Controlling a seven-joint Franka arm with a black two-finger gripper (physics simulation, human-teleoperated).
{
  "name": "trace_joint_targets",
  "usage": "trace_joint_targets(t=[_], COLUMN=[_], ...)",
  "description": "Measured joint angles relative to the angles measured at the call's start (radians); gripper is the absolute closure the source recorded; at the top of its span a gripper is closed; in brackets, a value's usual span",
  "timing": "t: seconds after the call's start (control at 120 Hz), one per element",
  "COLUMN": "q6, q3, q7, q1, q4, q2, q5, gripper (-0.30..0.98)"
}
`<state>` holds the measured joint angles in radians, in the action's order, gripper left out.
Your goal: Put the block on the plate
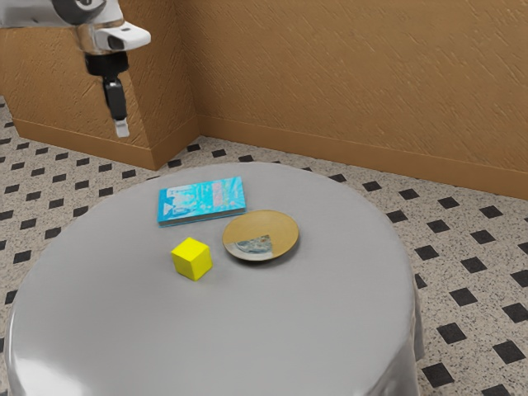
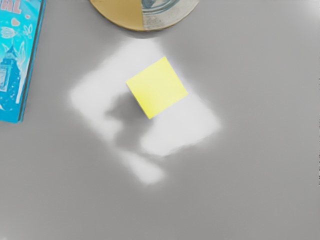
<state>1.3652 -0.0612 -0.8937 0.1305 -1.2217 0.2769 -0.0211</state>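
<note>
The plate (image 1: pixel 276 224) lies on the grey table (image 1: pixel 330 330) below my gripper (image 1: pixel 122 129), farther out from it than the block. Its face is gold, with a patterned grey-and-white section. The yellow block (image 1: pixel 191 259) sits outside the plate's rim, directly on the tabletop, below my gripper and clear of its tip. Near the plate, apart from the block, lies a blue book (image 1: pixel 202 200), flat, cover up.

Whether my fingers are apart or together, I cannot tell: I see them side-on in the exterior view. My wrist view cuts off much of the plate and part of the book, whose cover lettering I can't fully read. Around the block there I see a bright patch of light, broken by a dark shadow touching the block.
</note>
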Motion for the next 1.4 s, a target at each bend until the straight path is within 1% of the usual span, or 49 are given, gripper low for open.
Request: trace_joint_targets(t=[0.083, 0.133, 0.167, 0.267, 0.3, 0.342, 0.383, 0.483, 0.55, 0.65, 0.733, 0.858, 0.967, 1.033, 1.108, 1.217, 1.4], q6=[0.000, 0.001, 0.004, 0.034, 0.048, 0.063, 0.075, 0.101, 0.114, 0.127, 0.142, 0.174, 0.192, 0.201, 0.237, 0.291, 0.368], q3=[0.002, -0.002, -0.019, -0.081, -0.117, -0.151, -0.166, -0.180, -0.192, -0.200, -0.227, -0.238, -0.236, -0.238, -0.237, -0.236, -0.236], q7=[0.002, 0.003, 0.006, 0.009, 0.007, 0.014, 0.027, 0.048, 0.058, 0.072, 0.091, 0.121, 0.142, 0.155, 0.168, 0.185, 0.230], q1=[-0.004, -0.028, -0.041, -0.052, -0.080, -0.119, -0.152, -0.192, -0.203, -0.209, -0.239, -0.264, -0.271, -0.283, -0.289, -0.290, -0.289], q4=[0.004, 0.005, 0.009, 0.009, 0.004, -0.003, -0.015, -0.016, -0.017, -0.016, -0.009, 0.075, 0.102, 0.084, -0.041, -0.153, -0.245], q2=[0.001, 0.015, 0.024, 0.063, 0.068, 0.071, 0.067, 0.099, 0.114, 0.154, 0.179, 0.256, 0.291, 0.278, 0.198, 0.126, 0.075], q5=[0.000, 0.001, -0.001, -0.049, -0.056, -0.042, -0.019, 0.016, 0.023, 0.008, -0.023, -0.047, -0.055, -0.057, -0.060, -0.061, -0.056], gripper=[0.00, 0.00, 0.00, 0.00, 0.00, 0.00, 0.00, 0.00, 0.00, 0.00, 0.00, 0.00, 0.00, 0.00, 0.00, 0.00, 0.00])
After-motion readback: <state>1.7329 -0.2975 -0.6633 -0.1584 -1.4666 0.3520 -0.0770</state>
